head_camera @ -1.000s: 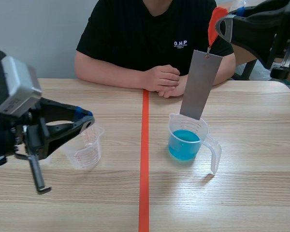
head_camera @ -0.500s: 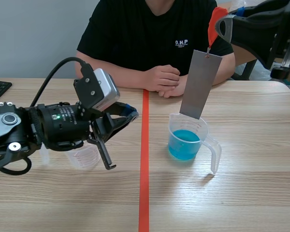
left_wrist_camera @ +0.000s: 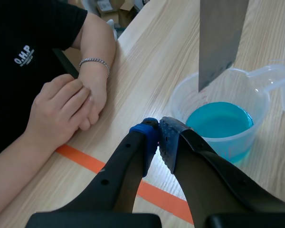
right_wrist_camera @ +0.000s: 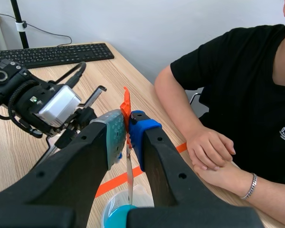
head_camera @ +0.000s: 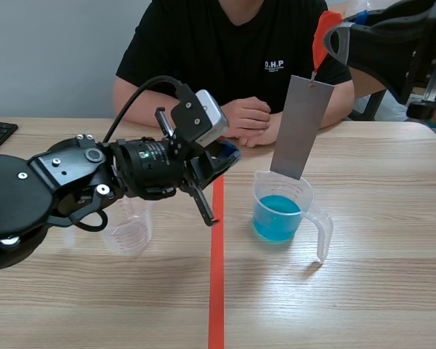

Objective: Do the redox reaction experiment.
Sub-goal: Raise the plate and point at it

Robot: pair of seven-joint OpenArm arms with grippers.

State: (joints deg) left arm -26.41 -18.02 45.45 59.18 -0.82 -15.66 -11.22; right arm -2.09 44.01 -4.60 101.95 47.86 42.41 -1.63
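A clear beaker (head_camera: 280,211) of blue liquid (left_wrist_camera: 219,121) stands right of the orange tape line. Above it hangs a grey metal plate (head_camera: 301,127), its lower edge just over the beaker's rim. The plate dangles from an orange-red tab (head_camera: 325,33), and my right gripper (right_wrist_camera: 127,124) is shut on that tab high over the table. From the right wrist view the plate (right_wrist_camera: 129,175) shows edge-on. My left gripper (head_camera: 229,154) is shut on nothing, just left of the beaker near the tape line; its pads (left_wrist_camera: 149,137) meet ahead of the beaker wall.
An empty clear measuring cup (head_camera: 128,225) stands behind my left arm. A person sits across the table, hands (head_camera: 247,120) folded close to the tape line and the plate. A keyboard (right_wrist_camera: 52,54) lies at the far left.
My left arm has swung right from the empty cup to the tape line beside the beaker, and its fingers have stayed shut. The right arm and plate have not moved.
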